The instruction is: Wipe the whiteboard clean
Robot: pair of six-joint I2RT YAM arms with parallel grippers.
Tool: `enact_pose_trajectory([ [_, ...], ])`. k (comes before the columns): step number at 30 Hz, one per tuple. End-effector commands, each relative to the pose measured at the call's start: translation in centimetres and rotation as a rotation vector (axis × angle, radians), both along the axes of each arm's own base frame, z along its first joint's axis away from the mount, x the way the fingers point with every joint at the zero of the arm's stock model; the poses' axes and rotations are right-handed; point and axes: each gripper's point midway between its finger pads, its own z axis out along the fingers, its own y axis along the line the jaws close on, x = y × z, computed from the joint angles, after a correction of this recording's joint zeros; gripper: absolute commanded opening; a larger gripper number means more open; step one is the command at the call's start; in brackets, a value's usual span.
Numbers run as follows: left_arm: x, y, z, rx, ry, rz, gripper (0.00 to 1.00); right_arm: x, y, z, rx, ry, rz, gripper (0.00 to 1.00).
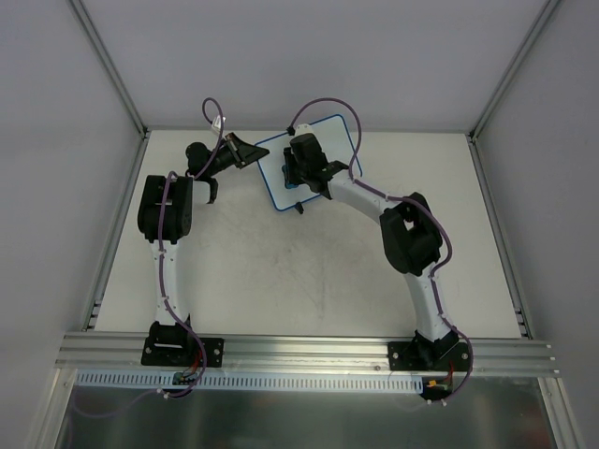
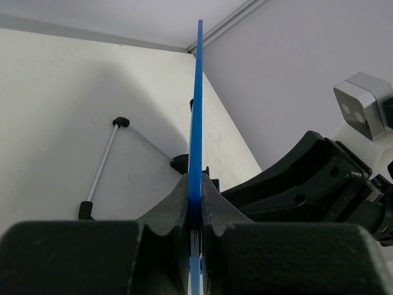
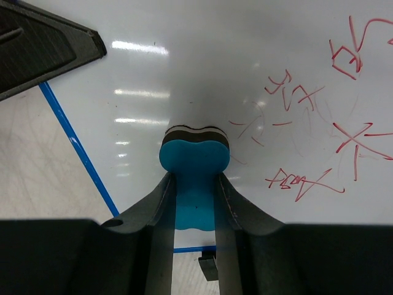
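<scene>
The whiteboard (image 1: 339, 136) stands at the back middle of the table, white with a thin blue rim. My left gripper (image 1: 245, 152) is shut on its left edge; in the left wrist view the blue rim (image 2: 197, 110) runs edge-on between the jaws. My right gripper (image 1: 301, 173) is shut on the blue bone-shaped eraser (image 3: 194, 175), whose dark felt end presses on the board face (image 3: 202, 67). Red scribbles (image 3: 344, 135) cover the board to the right of the eraser. The area around the eraser is wiped, with faint traces.
The board's black foot (image 3: 209, 267) shows below its lower rim. Its wire stand (image 2: 107, 157) with black tips rests on the table behind the board. Grey walls close the back and sides. An aluminium rail (image 1: 309, 351) runs along the near edge.
</scene>
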Motion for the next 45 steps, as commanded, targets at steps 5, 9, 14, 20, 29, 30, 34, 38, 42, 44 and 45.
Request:
enact_pose_trajectory([
  [5, -1.1, -0.8, 1.9, -0.009, -0.11, -0.063, 0.0, 2.2, -1.8, 0.7, 0.022, -0.057, -0.184, 0.0],
  [9, -1.2, -0.8, 1.9, -0.011, -0.11, -0.066, 0.0, 2.5, -4.6, -0.6, 0.007, -0.033, -0.306, 0.0],
  [14, -1.2, -0.8, 1.9, -0.012, -0.115, -0.068, 0.0, 2.9, -6.8, -2.0, 0.081, 0.044, -0.38, 0.0],
  [20, -1.2, -0.8, 1.9, -0.012, -0.115, -0.068, 0.0, 2.8, -7.7, -2.4, 0.124, 0.083, -0.398, 0.0],
  [29, -1.3, -0.8, 2.0, -0.012, -0.119, -0.069, 0.0, 2.4, -4.9, 0.0, 0.065, 0.001, -0.285, 0.0],
  [30, -1.3, -0.8, 2.0, -0.012, -0.119, -0.069, 0.0, 2.6, -4.5, 0.8, 0.047, -0.025, -0.26, 0.0],
  [34, -1.3, -0.8, 2.1, -0.012, -0.121, -0.071, 0.0, 2.6, -2.1, 2.8, 0.03, -0.078, -0.145, 0.0],
  [38, -1.4, -0.8, 2.1, -0.01, -0.124, -0.072, 0.0, 3.2, -1.1, 4.8, 0.041, -0.109, -0.067, 0.0],
  [42, -1.4, -0.8, 2.1, -0.01, -0.124, -0.073, 0.0, 4.2, -1.0, 5.8, 0.07, -0.108, -0.048, 0.0],
  [44, -1.4, -0.8, 2.0, -0.01, -0.122, -0.073, 0.0, 4.7, -0.9, 6.0, 0.1, -0.096, -0.036, 0.0],
  [45, -1.5, -0.8, 2.1, -0.009, -0.125, -0.074, 0.0, 5.3, -1.6, 5.8, 0.107, -0.086, -0.046, 0.0],
])
